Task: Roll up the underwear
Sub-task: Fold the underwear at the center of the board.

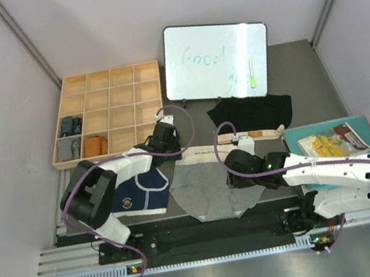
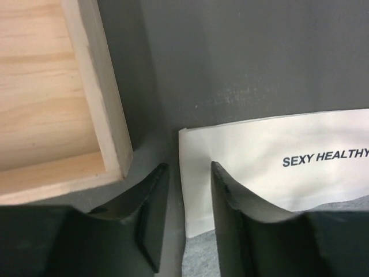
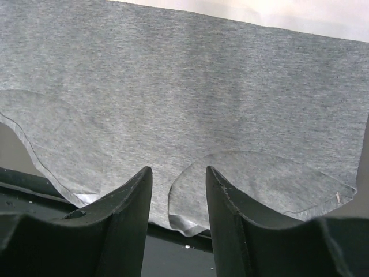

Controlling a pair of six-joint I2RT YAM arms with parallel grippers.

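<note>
The grey underwear [image 1: 212,192] lies flat at the middle of the table, its cream waistband [image 1: 200,154] at the far side. My left gripper [image 1: 169,143] stands open at the band's left end; in the left wrist view the cream waistband's [image 2: 271,161] corner lies between and below the left gripper's [image 2: 187,176] parted fingers. My right gripper [image 1: 232,175] hovers open over the cloth's right side, and in the right wrist view this gripper [image 3: 179,173] straddles a curved hem of the grey underwear [image 3: 190,92] near its front edge. The navy underwear [image 1: 142,191] lies to the left. The black underwear [image 1: 249,110] lies behind.
A wooden compartment tray [image 1: 111,87] stands at the back left, with rolled cloths [image 1: 81,147] in its left cells; the tray's corner [image 2: 109,144] is close to my left fingers. A whiteboard [image 1: 217,60] leans at the back. A teal book [image 1: 331,141] lies at the right.
</note>
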